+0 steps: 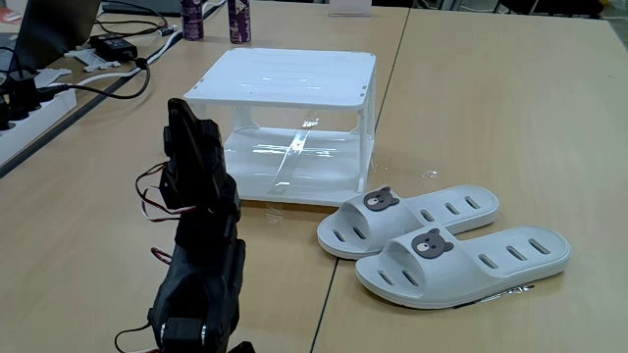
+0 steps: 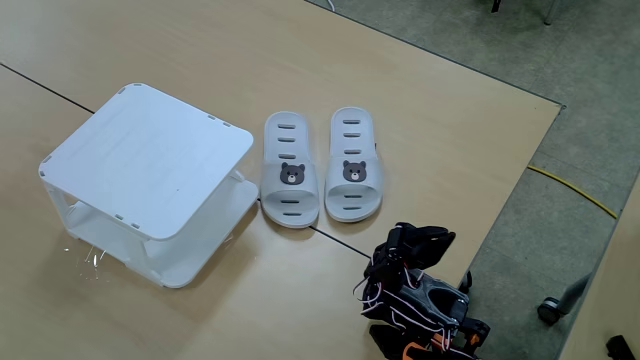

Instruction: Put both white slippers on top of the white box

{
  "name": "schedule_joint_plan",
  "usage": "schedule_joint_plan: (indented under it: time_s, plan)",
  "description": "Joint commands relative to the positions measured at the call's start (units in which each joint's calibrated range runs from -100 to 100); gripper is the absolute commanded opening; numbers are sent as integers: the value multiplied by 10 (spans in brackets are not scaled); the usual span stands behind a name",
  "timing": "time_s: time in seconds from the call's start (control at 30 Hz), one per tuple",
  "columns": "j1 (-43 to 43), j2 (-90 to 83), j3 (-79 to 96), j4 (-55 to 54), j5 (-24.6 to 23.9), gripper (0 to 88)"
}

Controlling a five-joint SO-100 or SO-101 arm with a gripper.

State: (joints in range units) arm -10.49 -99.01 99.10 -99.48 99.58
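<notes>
My arm (image 1: 201,245) is raised upright at the near edge of the table (image 1: 471,108), black, with red and white wires looping off its side. In a fixed view my gripper (image 1: 183,123) is the topmost part of that upright shape, pointing up from the arm; I cannot tell from either view whether its jaws are parted or closed, and nothing is in them. From above, in a fixed view, the arm (image 2: 415,290) sits low in the picture, near the table's edge.

The nearest task thing to me is the pair of slippers. They lie side by side on the table, with a small gap between them, soles down, each with a brown bear badge on the strap and oval slots in the footbed. In a fixed view one slipper (image 1: 461,257) lies nearer the camera and the other slipper (image 1: 412,220) just behind it, close to the box. From above they show as a left slipper (image 2: 288,170) and a right slipper (image 2: 352,165).

The box (image 1: 294,78) stands upright just beside them, its flat top bare and its glossy lower shelf open at the sides. From above, the box (image 2: 150,160) is left of the slippers, near but apart.

Beyond the box, cables (image 1: 108,69) and two dark bottles (image 1: 238,20) lie at the far side.
</notes>
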Motion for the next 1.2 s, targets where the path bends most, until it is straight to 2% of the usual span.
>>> schedule_joint_plan:
  time_s: [0.0,0.67,0.9,1.1,1.17]
  plan:
    - [2,92,7,3,4,15]
    - [4,976,-1,3,4,19]
    - [4,1166,-29,3,4,15]
    - [8,1228,-57,3,4,16]
    - [41,1245,-88,3,4,16]
